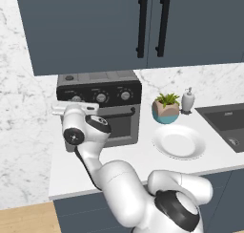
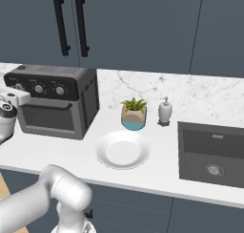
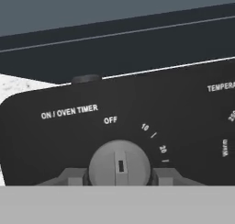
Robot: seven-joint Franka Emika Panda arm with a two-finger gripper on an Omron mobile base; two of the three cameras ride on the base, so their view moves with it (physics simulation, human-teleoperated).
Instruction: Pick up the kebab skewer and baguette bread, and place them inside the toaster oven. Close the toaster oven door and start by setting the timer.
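Note:
The toaster oven [image 1: 107, 91] stands on the counter at the left, and the toaster oven door [image 1: 119, 124] is closed. In the hand view, my gripper [image 3: 119, 175] is at the grey timer knob [image 3: 119, 161] under the "ON / OVEN TIMER" label. A grey fingertip [image 3: 75, 177] presses against each side of the knob. The knob's mark points up, near OFF. From the base views the hand [image 1: 71, 109] [image 2: 12, 100] is held against the left end of the black knob panel. The kebab skewer and the baguette bread are hidden.
A white plate [image 1: 178, 142] [image 2: 123, 150] lies bare on the counter right of the oven. Behind it are a potted plant [image 1: 166, 108] and a soap dispenser [image 1: 188, 100]. The sink [image 2: 214, 153] is at the far right. Dark cabinets [image 1: 95, 26] hang overhead.

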